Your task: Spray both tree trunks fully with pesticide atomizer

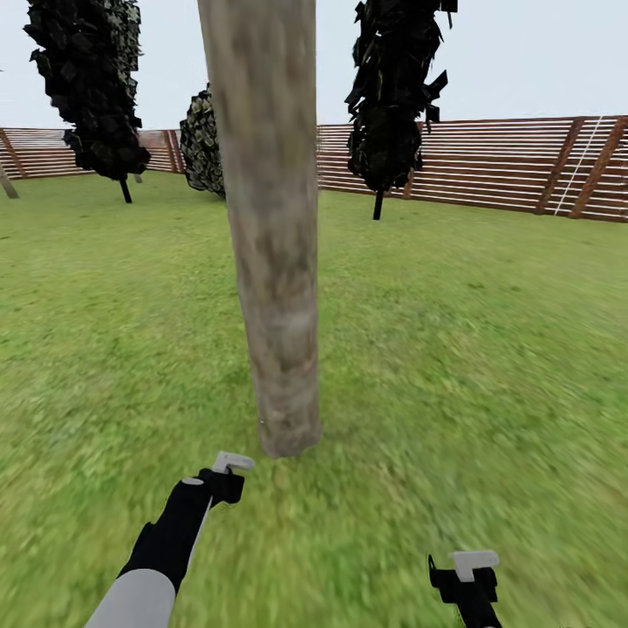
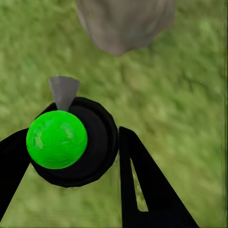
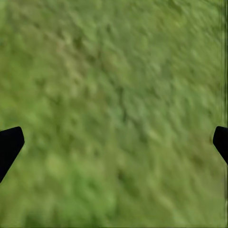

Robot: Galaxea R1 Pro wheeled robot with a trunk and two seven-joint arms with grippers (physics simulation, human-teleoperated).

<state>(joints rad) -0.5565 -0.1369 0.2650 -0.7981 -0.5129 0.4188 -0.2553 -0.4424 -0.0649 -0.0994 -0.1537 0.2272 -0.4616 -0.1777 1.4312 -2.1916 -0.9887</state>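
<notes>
A thick mottled grey-brown tree trunk [image 1: 270, 244] rises straight ahead from the grass [image 1: 453, 349]; its foliage is out of view above. My left gripper [image 1: 220, 484] reaches toward the trunk's base and stops a little short of it. In the left wrist view it is shut on the pesticide atomizer [image 2: 97, 142], a dark round bottle with a bright green spot [image 2: 57, 139]. Its grey nozzle [image 2: 64, 90] points at the trunk's base [image 2: 126, 23]. My right gripper [image 1: 467, 583] hangs low on the right, open over bare grass, fingertips [image 3: 9, 145] far apart.
A brown slatted fence [image 1: 488, 166] closes off the lawn at the back. Two thin-stemmed dark-leaved trees [image 1: 392, 96] [image 1: 92, 87] and a dark shrub [image 1: 202, 144] stand in front of it. Open grass stretches on both sides of the trunk.
</notes>
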